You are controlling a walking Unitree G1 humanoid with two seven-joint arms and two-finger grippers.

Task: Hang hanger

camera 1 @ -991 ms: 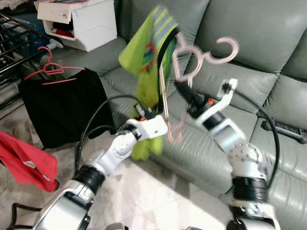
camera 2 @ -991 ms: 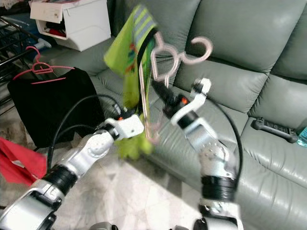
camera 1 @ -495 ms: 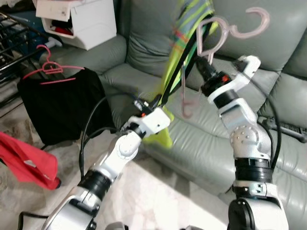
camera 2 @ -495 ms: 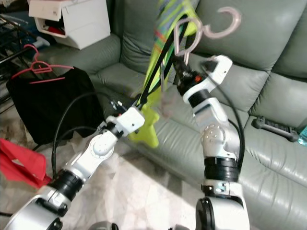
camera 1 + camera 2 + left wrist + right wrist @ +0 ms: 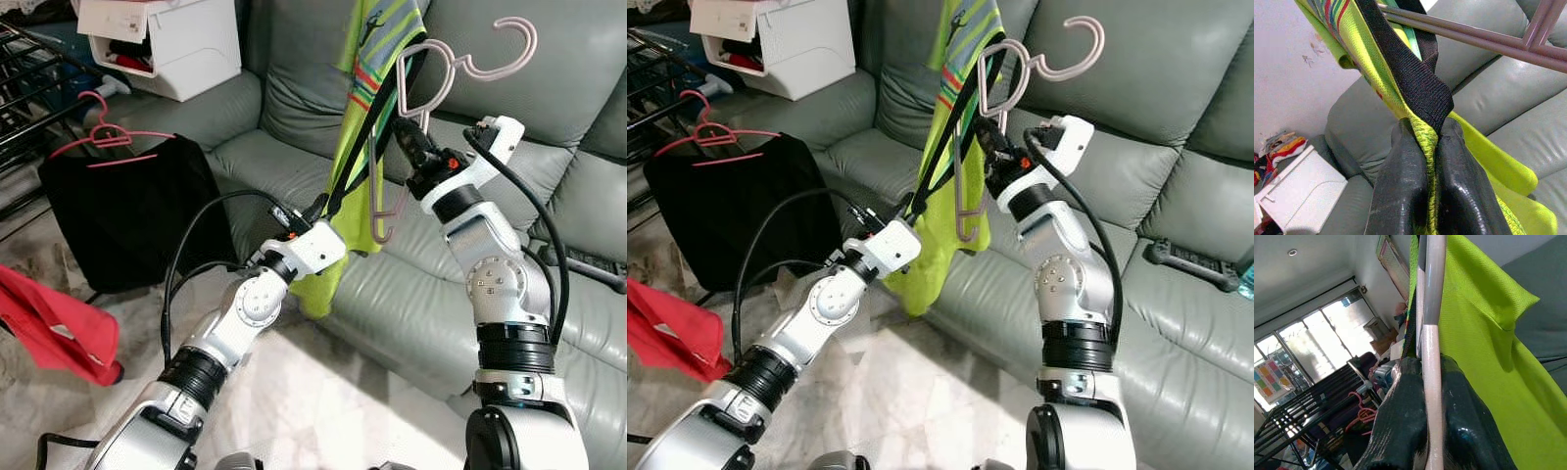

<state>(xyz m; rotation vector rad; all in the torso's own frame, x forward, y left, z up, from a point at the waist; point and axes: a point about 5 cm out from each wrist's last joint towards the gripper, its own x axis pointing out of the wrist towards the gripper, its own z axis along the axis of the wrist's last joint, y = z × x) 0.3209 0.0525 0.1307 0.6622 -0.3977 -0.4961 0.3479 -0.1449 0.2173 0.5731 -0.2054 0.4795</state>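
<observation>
While the pink hanger [image 5: 431,88] is held aloft in front of the grey sofa [image 5: 549,147], nothing is hung yet; the black drying rack [image 5: 24,93] stands well off to the sofa's left. The right gripper [image 5: 404,132] is clamped on the hanger's bar, the left gripper [image 5: 323,204] pinches the lime shirt [image 5: 367,108]. Its long axis runs near vertical, hook uppermost, curling toward the sofa back.

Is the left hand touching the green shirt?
Touching. The left wrist view shows the left hand shut on the green shirt, fabric pinched between both fingers.
</observation>
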